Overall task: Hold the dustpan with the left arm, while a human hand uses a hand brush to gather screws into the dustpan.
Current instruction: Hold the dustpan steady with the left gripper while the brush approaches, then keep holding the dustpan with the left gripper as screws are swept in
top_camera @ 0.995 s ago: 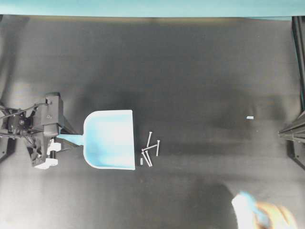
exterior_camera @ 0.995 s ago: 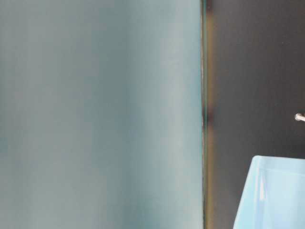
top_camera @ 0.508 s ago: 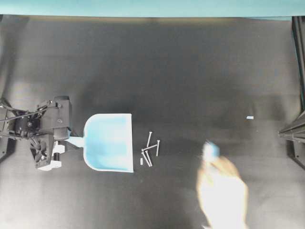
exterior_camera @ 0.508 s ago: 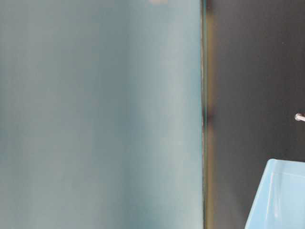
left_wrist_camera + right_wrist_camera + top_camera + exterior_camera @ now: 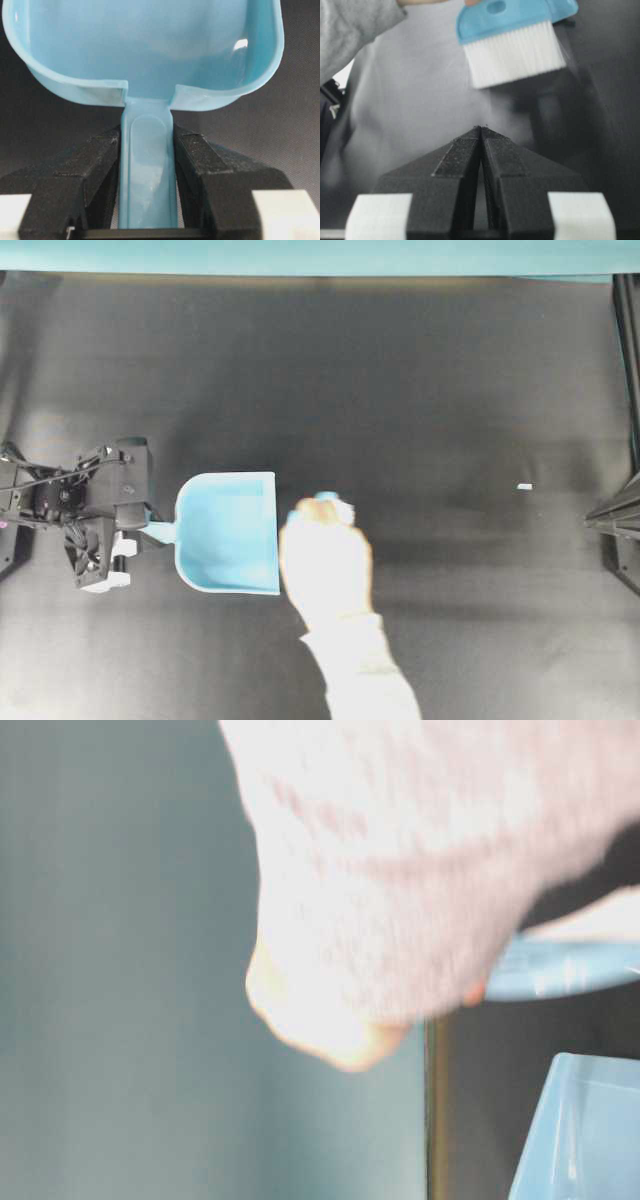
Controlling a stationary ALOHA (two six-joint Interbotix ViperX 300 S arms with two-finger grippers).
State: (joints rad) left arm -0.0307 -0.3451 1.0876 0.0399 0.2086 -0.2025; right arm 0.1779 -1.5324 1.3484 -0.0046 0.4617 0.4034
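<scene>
The light blue dustpan [image 5: 228, 532] lies flat on the black table, mouth facing right. My left gripper [image 5: 148, 531] is shut on its handle [image 5: 148, 165], with a black finger [image 5: 100, 160] on each side. The human hand [image 5: 325, 560], in a light grey sleeve [image 5: 365, 670], is right at the dustpan's mouth. It holds the hand brush [image 5: 325, 498], whose blue back and white bristles show in the right wrist view [image 5: 512, 37]. The screws are hidden under the hand. My right gripper [image 5: 481, 129] is shut and empty.
A tiny white fleck [image 5: 524, 486] lies on the table at the right. Part of the right arm's black frame [image 5: 615, 515] sits at the right edge. A teal wall [image 5: 300, 255] runs along the far edge of the table.
The hand with the brush has come from the lower right to the dustpan's mouth and now covers the screws. The left gripper and dustpan have shifted only slightly.
</scene>
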